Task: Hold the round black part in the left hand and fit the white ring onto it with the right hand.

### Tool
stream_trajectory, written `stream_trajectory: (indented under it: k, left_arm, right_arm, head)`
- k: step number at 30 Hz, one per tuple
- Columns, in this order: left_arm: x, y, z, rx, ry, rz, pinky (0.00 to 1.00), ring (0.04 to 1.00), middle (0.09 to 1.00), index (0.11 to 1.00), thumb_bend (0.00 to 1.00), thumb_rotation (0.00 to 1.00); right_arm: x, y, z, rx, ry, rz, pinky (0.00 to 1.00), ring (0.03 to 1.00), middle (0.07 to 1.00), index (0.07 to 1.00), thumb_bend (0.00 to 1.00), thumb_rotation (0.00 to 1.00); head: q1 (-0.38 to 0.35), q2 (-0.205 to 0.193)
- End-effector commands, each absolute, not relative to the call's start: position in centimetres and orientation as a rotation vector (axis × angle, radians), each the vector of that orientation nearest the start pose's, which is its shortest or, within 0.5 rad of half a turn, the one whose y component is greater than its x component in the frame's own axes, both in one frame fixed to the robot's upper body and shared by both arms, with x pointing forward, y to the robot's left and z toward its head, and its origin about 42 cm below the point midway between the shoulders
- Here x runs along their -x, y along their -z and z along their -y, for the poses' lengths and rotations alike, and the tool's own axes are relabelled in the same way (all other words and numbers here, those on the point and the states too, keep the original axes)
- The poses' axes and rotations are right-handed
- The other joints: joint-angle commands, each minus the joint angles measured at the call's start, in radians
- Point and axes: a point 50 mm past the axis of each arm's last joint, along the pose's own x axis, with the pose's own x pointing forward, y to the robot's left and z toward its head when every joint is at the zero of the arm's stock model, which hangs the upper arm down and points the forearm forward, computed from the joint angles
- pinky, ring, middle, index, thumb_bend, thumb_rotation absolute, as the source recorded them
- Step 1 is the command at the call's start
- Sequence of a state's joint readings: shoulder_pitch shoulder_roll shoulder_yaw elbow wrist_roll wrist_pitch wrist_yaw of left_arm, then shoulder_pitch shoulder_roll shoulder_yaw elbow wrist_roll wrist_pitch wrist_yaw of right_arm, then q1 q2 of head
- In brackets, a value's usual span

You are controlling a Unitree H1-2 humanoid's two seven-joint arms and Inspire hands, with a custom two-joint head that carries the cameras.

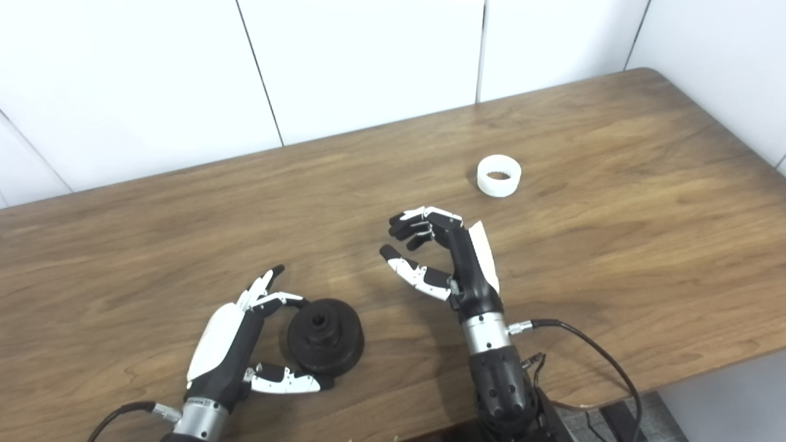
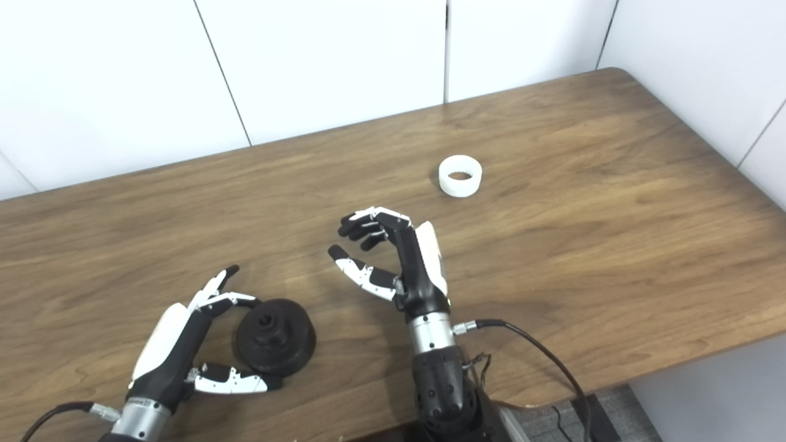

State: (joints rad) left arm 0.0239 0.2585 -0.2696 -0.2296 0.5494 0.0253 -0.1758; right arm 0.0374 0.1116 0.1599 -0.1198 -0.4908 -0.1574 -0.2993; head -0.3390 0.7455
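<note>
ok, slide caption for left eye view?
Left hand cups the black part; open right hand short of the white ring.

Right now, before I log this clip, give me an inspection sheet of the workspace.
Surface: wooden table, bare apart from the two parts.
Job's things: round black part lies flat near the front left; white ring stands alone farther back, untouched.
Clutter: nothing seen.
Hands: left hand open, fingers and thumb curved around the black part, firm grip not evident; right hand open, empty, short of the ring.
Cables: black cable runs from the right wrist over the table's front edge; another leaves the left wrist.
Surroundings: white panelled wall behind the table.
</note>
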Motion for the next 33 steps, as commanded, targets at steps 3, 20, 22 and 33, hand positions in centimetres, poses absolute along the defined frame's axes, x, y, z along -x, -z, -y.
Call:
stream_trajectory:
  k: [3, 20, 22, 33]
  left_arm:
    - [-26.5, -14.4, -20.9, -0.802, 0.38, 0.207, 1.0, 1.0, 1.0, 0.551, 0.92, 0.19]
    - [-26.3, -14.3, -20.9, -0.8, 0.387, 0.197, 1.0, 1.0, 1.0, 0.553, 0.92, 0.19]
    - [-26.3, -14.2, -20.9, -0.798, 0.389, 0.196, 1.0, 1.0, 1.0, 0.554, 0.92, 0.19]
    - [-26.3, -14.2, -20.6, -0.796, 0.392, 0.202, 1.0, 1.0, 1.0, 0.551, 0.92, 0.19]
  right_arm:
    - [-27.1, -14.7, 15.9, 0.478, 0.179, 0.385, 0.44, 0.545, 0.622, 0.497, 0.5, 0.14]
    - [-30.0, -20.4, 23.9, 0.724, 0.366, 0.508, 0.48, 0.609, 0.652, 0.497, 0.5, 0.14]
    - [-30.7, -21.4, 24.9, 0.75, 0.377, 0.515, 0.49, 0.615, 0.659, 0.497, 0.5, 0.14]
    - [-34.4, -25.2, 29.0, 0.898, 0.43, 0.521, 0.49, 0.612, 0.664, 0.497, 0.5, 0.15]
  head:
    - [0.001, -0.004]
    - [0.007, 0.012]
    - [0.005, 0.012]
    - [0.014, 0.012]
